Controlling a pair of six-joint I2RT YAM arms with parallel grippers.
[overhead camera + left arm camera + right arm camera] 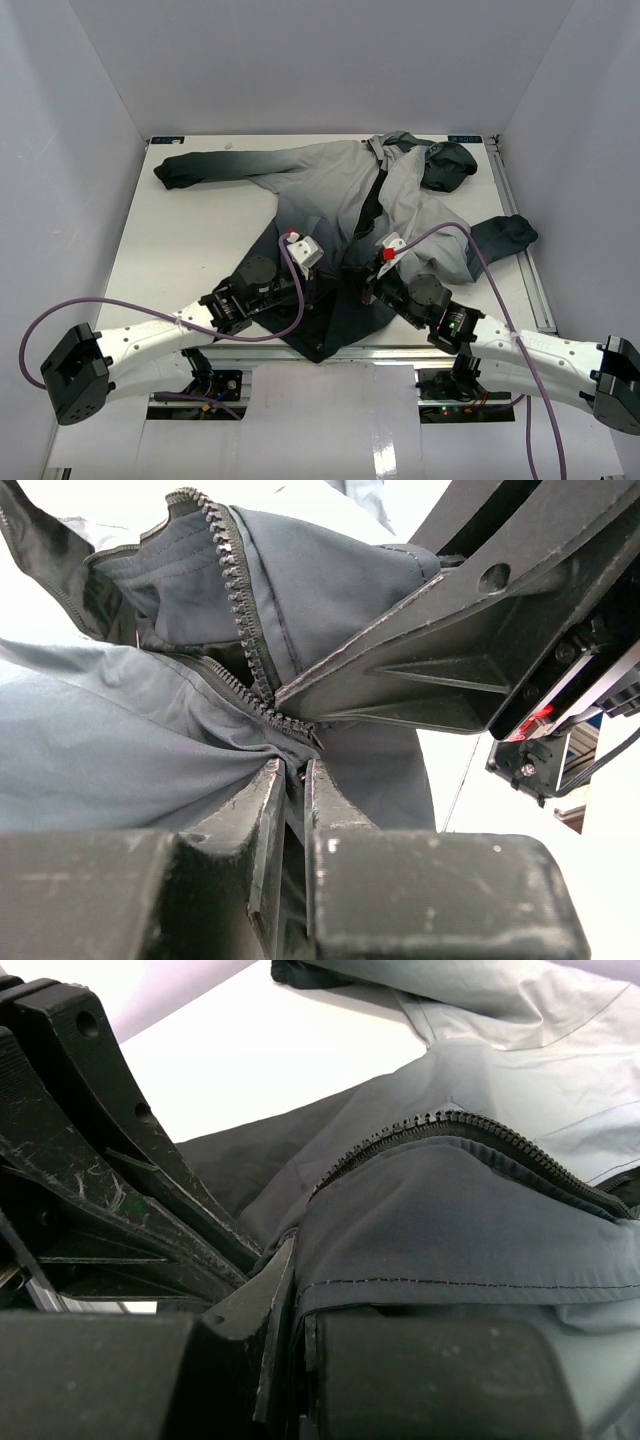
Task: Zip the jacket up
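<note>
Sprawling from the far-left corner of the table point(190, 270) to its right edge, the jacket point(330, 180) fades from pale grey to charcoal at hem, cuffs and hood, its zipper point(240, 600) open. The left gripper point(297, 775) pinches the hem beside the teeth; the right gripper point(295, 1255) is clamped on the opposite dark flap.

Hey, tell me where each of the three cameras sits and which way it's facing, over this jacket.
Top external: fixed above and behind the bases, looking down at the jacket spread on the table; left arm and right arm enter from the bottom edge.
Left wrist: low at the hem, facing up the open zipper; left claw pinches fabric.
Right wrist: low, facing across the hem; right claw pinches fabric.
Shared: each wrist view shows the zipper teeth and the other claw.
</note>
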